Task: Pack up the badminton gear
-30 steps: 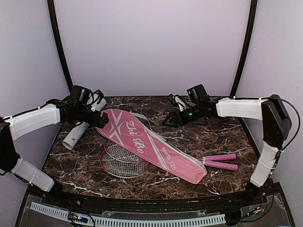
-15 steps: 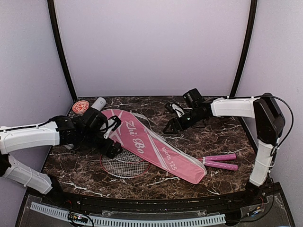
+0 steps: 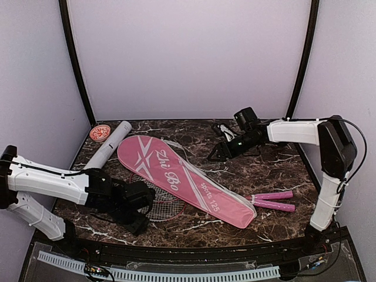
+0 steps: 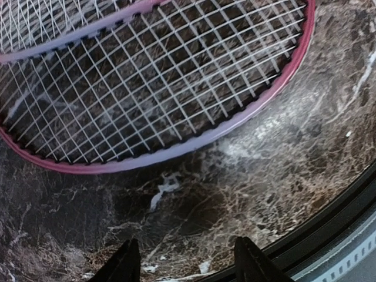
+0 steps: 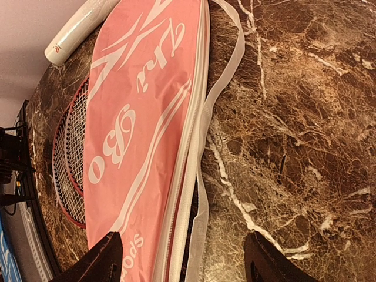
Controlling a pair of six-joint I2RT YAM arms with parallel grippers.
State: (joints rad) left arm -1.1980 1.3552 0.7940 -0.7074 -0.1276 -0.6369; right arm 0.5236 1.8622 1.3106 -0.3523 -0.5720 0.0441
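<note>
Basically left gripper (image 4: 187,251) and right gripper (image 5: 185,249) both gape empty; rackets (image 4: 147,82) light, stiff, fragile strings, so grab pink handles (image 3: 273,201).

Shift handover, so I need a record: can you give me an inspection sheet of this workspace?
Surface: dark marble table, no spills seen.
Job's things: pink bag lies over two rackets, pink handles sticking out; white tube, red cap beside it; shuttlecocks not made out.
Clutter: nothing seen.
Grippers: left gripper open, empty, near the racket heads; right gripper open, empty, facing the bag's zipper edge.
Cables: black cable along right arm.
Surroundings: lilac walls, black posts.
</note>
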